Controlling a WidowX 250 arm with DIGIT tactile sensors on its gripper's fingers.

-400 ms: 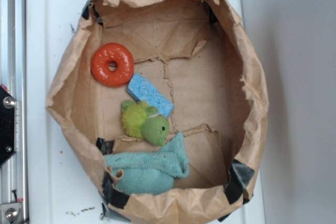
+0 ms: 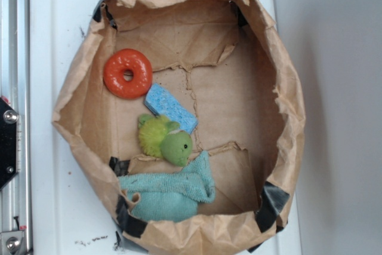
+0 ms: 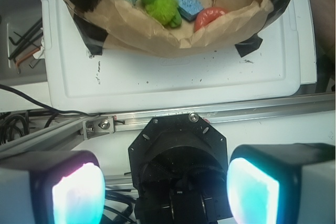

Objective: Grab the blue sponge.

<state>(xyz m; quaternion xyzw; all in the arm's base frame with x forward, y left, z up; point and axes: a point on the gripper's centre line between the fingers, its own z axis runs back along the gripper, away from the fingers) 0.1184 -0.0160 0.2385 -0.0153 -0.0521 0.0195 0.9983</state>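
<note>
The blue sponge (image 2: 170, 107) lies flat on the floor of a brown paper-lined box (image 2: 280, 82), between an orange ring (image 2: 128, 73) and a green plush toy (image 2: 165, 138). In the wrist view the blue sponge (image 3: 187, 1) shows at the top, beside the plush toy (image 3: 160, 1). My gripper (image 3: 165, 190) is open, its two glowing pads wide apart with nothing between them. It hovers over the robot base, well outside the box. The exterior view does not show the gripper.
A teal terry cloth (image 2: 167, 192) is bunched at the box's near edge. The box sits on a white board (image 2: 54, 46) with black tape at its corners. A metal rail (image 3: 210, 114) and cables (image 3: 31, 108) lie below the board in the wrist view.
</note>
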